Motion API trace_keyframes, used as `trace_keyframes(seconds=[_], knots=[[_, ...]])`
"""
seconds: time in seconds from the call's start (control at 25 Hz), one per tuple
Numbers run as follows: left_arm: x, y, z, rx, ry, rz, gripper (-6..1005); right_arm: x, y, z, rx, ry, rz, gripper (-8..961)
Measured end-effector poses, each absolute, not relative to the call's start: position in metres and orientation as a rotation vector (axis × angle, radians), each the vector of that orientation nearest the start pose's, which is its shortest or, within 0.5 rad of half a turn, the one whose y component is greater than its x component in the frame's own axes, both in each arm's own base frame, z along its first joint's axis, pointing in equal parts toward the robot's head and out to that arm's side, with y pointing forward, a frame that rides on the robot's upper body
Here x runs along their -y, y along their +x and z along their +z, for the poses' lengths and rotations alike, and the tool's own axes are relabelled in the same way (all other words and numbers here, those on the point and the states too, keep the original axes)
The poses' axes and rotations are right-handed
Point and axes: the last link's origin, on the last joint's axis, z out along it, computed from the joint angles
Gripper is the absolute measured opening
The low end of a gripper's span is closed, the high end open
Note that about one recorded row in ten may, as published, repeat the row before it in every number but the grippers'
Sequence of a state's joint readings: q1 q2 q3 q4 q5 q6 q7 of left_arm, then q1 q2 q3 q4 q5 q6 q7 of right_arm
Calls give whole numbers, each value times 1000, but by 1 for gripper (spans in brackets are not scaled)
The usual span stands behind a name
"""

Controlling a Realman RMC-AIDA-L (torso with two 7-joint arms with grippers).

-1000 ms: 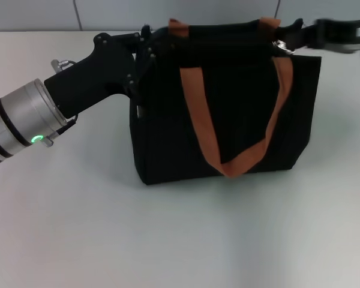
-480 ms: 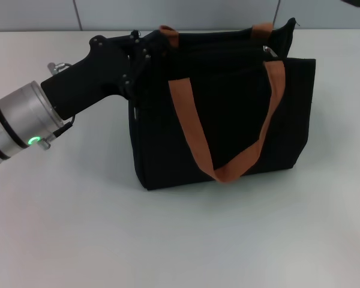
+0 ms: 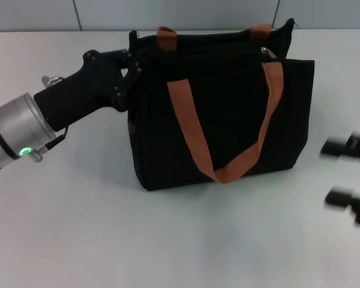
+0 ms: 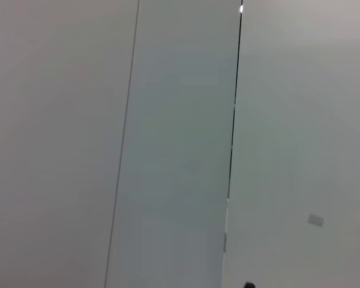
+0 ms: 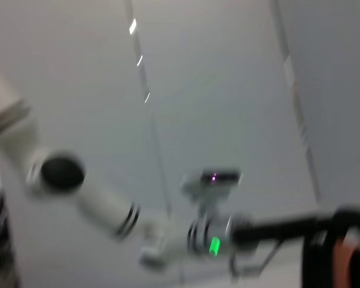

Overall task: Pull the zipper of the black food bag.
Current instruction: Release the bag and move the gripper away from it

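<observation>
Though blurred at the right edge of the head view, shows the right gripper low over the white tabletop, well apart from the black food bag and touching nothing. Shows its two dark fingers spread wide, with bare tabletop between them.

Finds the bag standing upright near the middle of the tabletop, front panel facing the camera. Shows one brown-orange strap handle hanging in a loop down the front, and the ends of a second strap poking up along the far top edge. Picks out the zipper as a small silver glint on the top edge, close to the bag's right-hand end, beside the spot where the front strap meets the rim.

Places the left gripper hard against the bag's upper left corner, black on black. Cannot tell from any view whether it is clamped on the fabric or merely resting there. Traces the left arm's black wrist housing back to a silver cuff with a green light near the left edge.

From the left wrist camera, offers only pale wall panels split by thin dark seams. From the right wrist camera, catches the left arm from afar, its green light glowing, and a sliver of orange strap at the corner.
</observation>
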State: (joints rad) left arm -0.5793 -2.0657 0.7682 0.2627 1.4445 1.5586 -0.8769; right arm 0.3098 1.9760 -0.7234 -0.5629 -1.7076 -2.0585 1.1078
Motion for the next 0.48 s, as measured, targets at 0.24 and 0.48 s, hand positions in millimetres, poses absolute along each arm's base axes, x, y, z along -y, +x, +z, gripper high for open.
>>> trace_keyframes(seconds=[0.24, 0.48], knots=[[-331, -239, -17, 357, -2381, -1178, 115, -225, 293, 26, -293, -2855, 1057, 702], [-327, -256, -2, 434, -2344, -1150, 130, -227, 293, 20, -295, -2866, 1022, 715]])
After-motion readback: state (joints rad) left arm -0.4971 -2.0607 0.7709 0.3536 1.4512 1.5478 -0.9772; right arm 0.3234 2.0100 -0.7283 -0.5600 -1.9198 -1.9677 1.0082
